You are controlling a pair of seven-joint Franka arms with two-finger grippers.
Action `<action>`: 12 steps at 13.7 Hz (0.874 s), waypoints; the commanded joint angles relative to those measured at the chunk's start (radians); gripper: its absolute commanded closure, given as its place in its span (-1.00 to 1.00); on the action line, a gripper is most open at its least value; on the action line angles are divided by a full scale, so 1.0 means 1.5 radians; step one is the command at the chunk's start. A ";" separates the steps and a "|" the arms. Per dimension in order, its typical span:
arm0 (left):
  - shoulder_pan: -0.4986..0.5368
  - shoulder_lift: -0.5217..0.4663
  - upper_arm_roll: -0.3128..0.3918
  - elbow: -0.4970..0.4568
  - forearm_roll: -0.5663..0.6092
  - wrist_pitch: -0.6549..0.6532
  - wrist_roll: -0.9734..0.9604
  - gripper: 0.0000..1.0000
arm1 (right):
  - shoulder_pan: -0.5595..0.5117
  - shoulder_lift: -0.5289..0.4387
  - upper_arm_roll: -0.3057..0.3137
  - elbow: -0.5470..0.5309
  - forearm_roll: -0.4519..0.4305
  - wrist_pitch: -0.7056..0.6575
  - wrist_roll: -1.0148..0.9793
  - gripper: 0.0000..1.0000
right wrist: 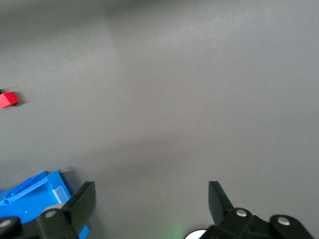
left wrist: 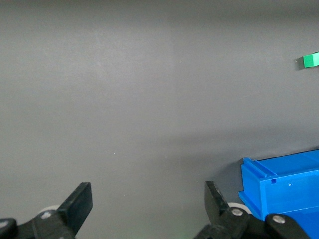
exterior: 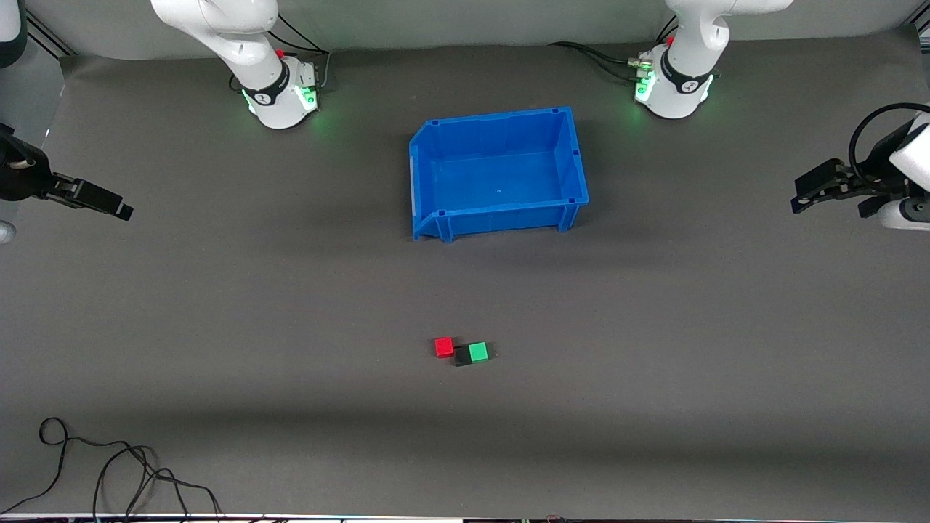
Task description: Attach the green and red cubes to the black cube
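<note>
The three cubes lie in a row on the dark table, nearer to the front camera than the blue bin. The red cube point(exterior: 444, 347) is toward the right arm's end, with a corner against the black cube point(exterior: 462, 356). The green cube point(exterior: 478, 352) sits tight against the black cube toward the left arm's end. In the wrist views the green cube point(left wrist: 311, 60) and the red cube point(right wrist: 8, 99) show only at the picture edges. My left gripper point(exterior: 803, 195) point(left wrist: 148, 199) hangs open and empty at its end of the table. My right gripper point(exterior: 120, 209) point(right wrist: 152, 199) hangs open and empty at the other end. Both are far from the cubes.
An empty blue bin point(exterior: 436, 218) point(left wrist: 284, 184) point(right wrist: 30, 199) stands mid-table between the two arm bases point(exterior: 280, 102) point(exterior: 672, 91). Loose black cables point(exterior: 123, 472) lie at the front edge toward the right arm's end.
</note>
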 commanded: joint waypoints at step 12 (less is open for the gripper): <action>0.001 -0.005 0.001 -0.001 0.044 -0.003 -0.002 -1.00 | -0.010 -0.011 0.018 -0.016 -0.016 0.030 -0.026 -1.00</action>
